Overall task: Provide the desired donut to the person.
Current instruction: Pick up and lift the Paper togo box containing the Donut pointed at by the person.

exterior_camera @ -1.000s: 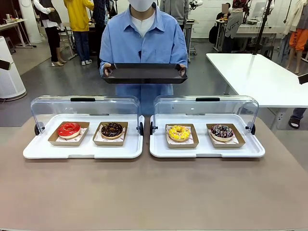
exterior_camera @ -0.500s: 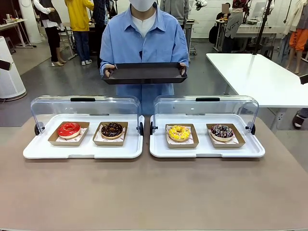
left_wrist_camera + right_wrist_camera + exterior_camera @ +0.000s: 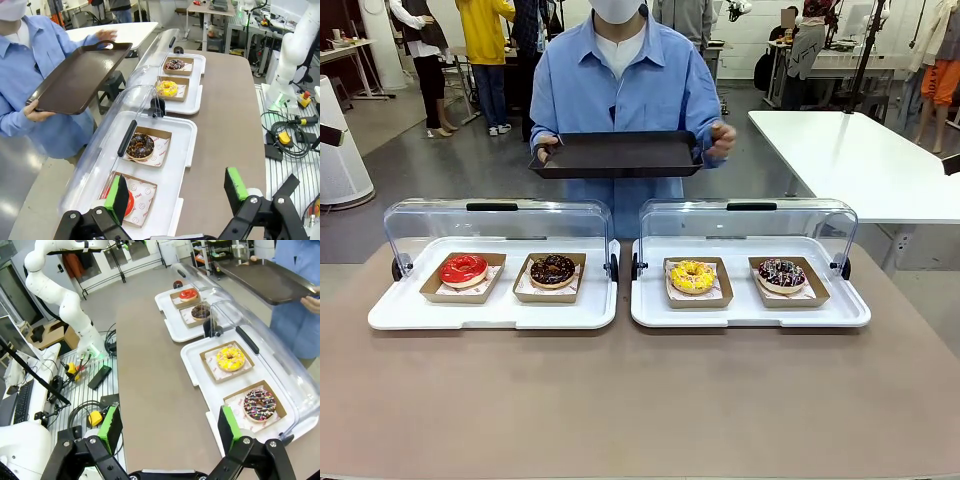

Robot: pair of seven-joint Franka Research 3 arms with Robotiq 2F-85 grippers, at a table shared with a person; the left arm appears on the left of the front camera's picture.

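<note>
**Four donuts sitting on the counter, both tools gaping empty**

The person (image 3: 620,90) is standing at the far side of the counter (image 3: 640,400), gripping a dark tray (image 3: 615,155) with one hand (image 3: 545,150) while the other hand (image 3: 721,138) is hovering just beside its corner. Two white trays are lying side by side, their clear lids (image 3: 500,225) tipped back. The left display tray (image 3: 490,312) is carrying the red donut (image 3: 463,268) and chocolate donut (image 3: 552,269). The right display tray (image 3: 750,315) is carrying the yellow donut (image 3: 692,275) and sprinkled donut (image 3: 781,272). Each donut is resting in a brown paper boat. The left tool (image 3: 177,192) is hanging near the red donut's end of the counter, fingers spread wide, gripping nothing. The right tool (image 3: 169,429) is hanging near the sprinkled donut's end, equally wide and empty.
</note>
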